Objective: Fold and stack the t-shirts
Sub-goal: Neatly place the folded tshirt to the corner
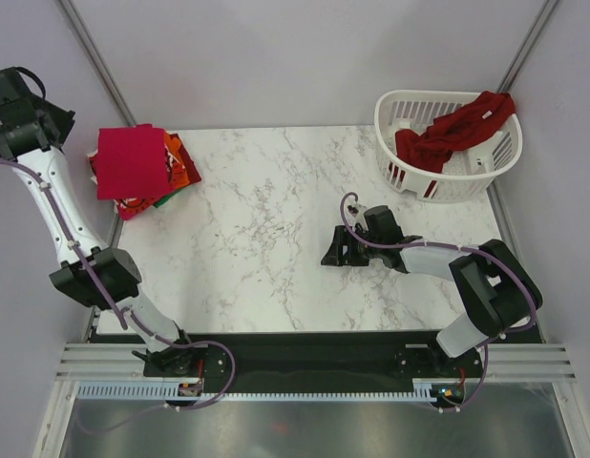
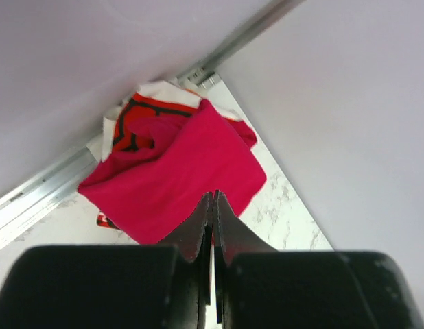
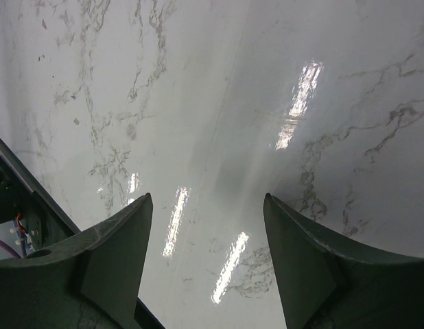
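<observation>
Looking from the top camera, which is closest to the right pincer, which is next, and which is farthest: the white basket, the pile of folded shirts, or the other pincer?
Starting from the right pincer:
1. White basket, at the far right corner.
2. Pile of folded shirts, at the far left edge.
3. Left pincer, out past the pile on the left.
</observation>
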